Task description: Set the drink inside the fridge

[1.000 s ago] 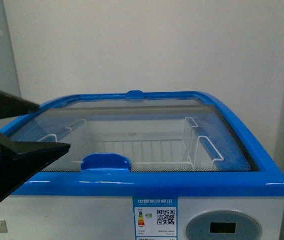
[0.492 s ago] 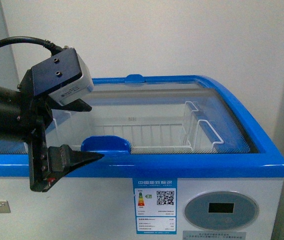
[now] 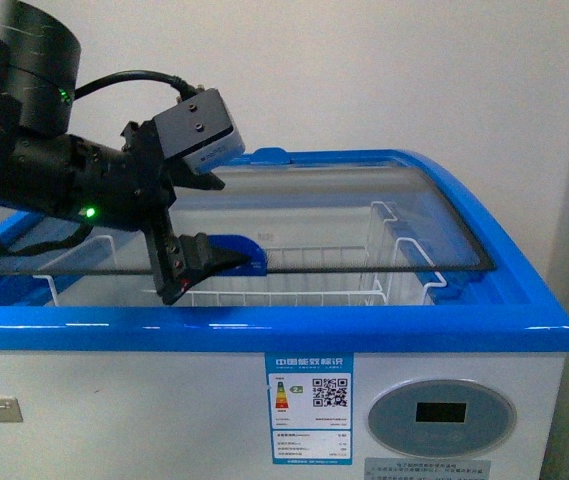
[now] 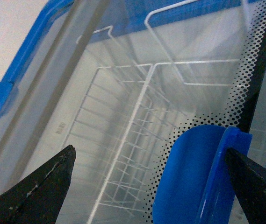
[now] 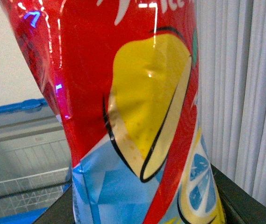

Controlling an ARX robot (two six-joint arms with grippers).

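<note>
Fingers (image 3: pixel 196 258) of left gripper (image 3: pixel 207 220) spread apart, straddling blue handle (image 3: pixel 240 250) on glass lid (image 3: pixel 364 215) of fridge (image 3: pixel 164 420); nothing pinched. Same spread seen from left wrist: handle (image 4: pixel 198 177) just beside one finger (image 4: pixel 254 182), well apart from the other. Near edge of lid set back from front rim (image 3: pixel 264 335), with a strip of opening over white wire basket (image 3: pixel 294 292). Hard to judge whether wide enough for a bottle.

Right gripper (image 5: pixel 144 212) absent from front view. In its own wrist view, dark fingers at both sides of drink (image 5: pixel 133 93), apparently pinching it: red label with lemon print, creased at the waist. Drink upright, outside the fridge, with blue rim and basket visible behind and lower, pale curtain (image 5: pixel 245 93) on the other side.

Judged progress: early to middle. Done: drink in hand, lid partly open. Nothing inside the basket yet. Left to do, probably: slide lid further back by the handle, carry drink over the gap, lower into basket, release, perhaps close lid.
</note>
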